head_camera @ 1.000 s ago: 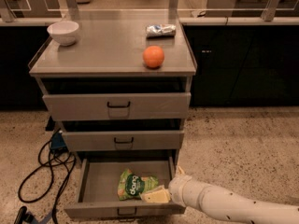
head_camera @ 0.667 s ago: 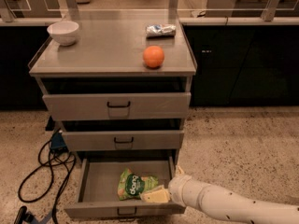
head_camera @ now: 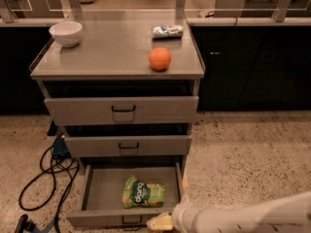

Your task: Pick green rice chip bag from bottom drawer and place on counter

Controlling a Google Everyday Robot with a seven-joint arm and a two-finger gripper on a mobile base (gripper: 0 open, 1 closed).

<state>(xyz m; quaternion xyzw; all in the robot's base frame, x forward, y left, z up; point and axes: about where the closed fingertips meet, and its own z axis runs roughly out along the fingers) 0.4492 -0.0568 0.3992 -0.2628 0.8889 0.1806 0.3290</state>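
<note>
Open or shut? Open. One gripper point(head_camera: 160, 222) is hanging by the grey bottom drawer point(head_camera: 104, 188); one crinkly green rice chip bag point(head_camera: 143, 192) is lying inside.

no text can be read for certain
the green rice chip bag point(head_camera: 143, 192), lying in the bottom drawer point(head_camera: 97, 191), carries white lettering on a dark green round logo, turned sideways and too small to make out. the tool point(head_camera: 159, 222) sits at the drawer's front edge, right of the handle, apart from the bag.
</note>
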